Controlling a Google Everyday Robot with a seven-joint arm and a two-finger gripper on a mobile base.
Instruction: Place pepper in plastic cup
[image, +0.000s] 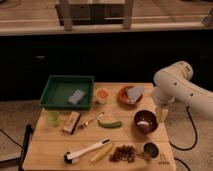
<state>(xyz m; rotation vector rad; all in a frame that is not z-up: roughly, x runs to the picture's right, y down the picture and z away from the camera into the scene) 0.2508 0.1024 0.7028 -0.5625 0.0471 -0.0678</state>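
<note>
My white arm (175, 82) bends in from the right of the wooden counter (50, 147), elbow high, forearm pointing down. My claw (161, 115) hangs just beside the dark round bowl (144, 121), fingers apart, holding nothing. The slim green chili pepper (110, 123) lies flat left of that bowl, well apart from my claw. The short cream plastic cup (102, 94), orange inside, stands behind the pepper.

arm (176, 86): white, bent over at elbow | claw (161, 115): pointing straight down, fingers spread
</note>
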